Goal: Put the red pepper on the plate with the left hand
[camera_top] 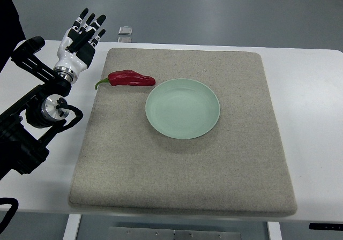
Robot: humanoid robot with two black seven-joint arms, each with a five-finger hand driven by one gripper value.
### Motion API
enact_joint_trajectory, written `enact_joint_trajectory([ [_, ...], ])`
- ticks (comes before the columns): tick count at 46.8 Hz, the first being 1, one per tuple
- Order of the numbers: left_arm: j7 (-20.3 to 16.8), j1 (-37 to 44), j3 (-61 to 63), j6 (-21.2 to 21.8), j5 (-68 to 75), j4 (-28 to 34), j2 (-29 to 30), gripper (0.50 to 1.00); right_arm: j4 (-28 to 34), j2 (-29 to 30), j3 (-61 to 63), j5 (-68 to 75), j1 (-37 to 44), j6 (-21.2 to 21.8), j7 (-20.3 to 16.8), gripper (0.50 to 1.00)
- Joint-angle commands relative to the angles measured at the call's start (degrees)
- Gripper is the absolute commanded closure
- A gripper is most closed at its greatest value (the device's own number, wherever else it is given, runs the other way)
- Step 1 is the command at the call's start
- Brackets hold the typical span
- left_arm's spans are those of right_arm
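A red pepper [130,79] with a green stem lies on the beige mat [182,165], just left of the pale green plate [183,108] and almost touching its rim. The plate holds nothing. My left hand [81,36] hovers over the white table at the far left, up and to the left of the pepper, its fingers spread and holding nothing. A clear gap separates the hand from the pepper. The right arm does not show.
The mat covers most of the white table [311,90]. A small clear object [125,32] sits at the table's far edge. A person's dark sleeve [9,15] shows at the top left corner. My left arm's black linkage [27,127] fills the left side.
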Motion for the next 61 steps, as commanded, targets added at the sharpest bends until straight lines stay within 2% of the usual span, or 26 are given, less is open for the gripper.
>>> enact_joint_trajectory([
  [1,0.0,0.0,0.1,0.0,0.0,0.1,0.0,0.504,0.1,0.0,0.0,0.0,0.0,0.0,0.0,0.568],
  [21,0.0,-0.2,0.0,-0.2,-0.1,3.5,-0.1,0.504,0.0,0.0,0.0,0.0,0.0,0.0,0.0,0.568],
  [61,-0.1,-0.9,0.3,-0.5,3.9,3.6,0.1,0.514,0.0,0.0,0.0,0.0,0.0,0.0,0.0,0.568],
])
